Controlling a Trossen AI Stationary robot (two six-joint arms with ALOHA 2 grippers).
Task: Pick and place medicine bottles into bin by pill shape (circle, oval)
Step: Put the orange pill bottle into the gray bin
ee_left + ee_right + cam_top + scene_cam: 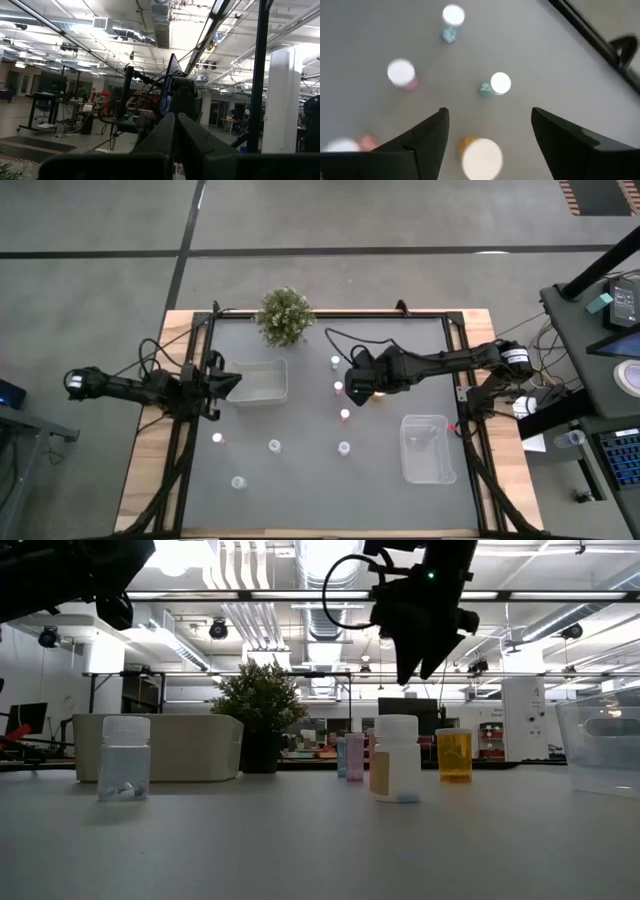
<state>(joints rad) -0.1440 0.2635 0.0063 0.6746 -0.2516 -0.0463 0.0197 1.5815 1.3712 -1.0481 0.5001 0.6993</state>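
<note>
Seven white-capped medicine bottles (344, 447) are all I can count from above. An 8th, the orange-amber bottle (481, 157), is hidden there under the right gripper (489, 112) and cut off in its wrist cam.

Biggest to smallest: the grey matte table (320, 490). Two plastic rectangular bins, left bin (258, 380) at 9 o'clock w/ the left gripper (175, 116) parked beside it, fingers clenched together on nothing. The right bin (428, 448) is at 4 o'clock. A bushy potted plant (285, 315) sits at 11.

Bottles are tiny round cylinders, 3 in a line near center, 4 spread from 6 to 8 o'clock; pink/green marks are too blurry to read, pill shape can't tell. Right gripper hangs above the amber one, fingers spread wide, not gripping anything.
</note>
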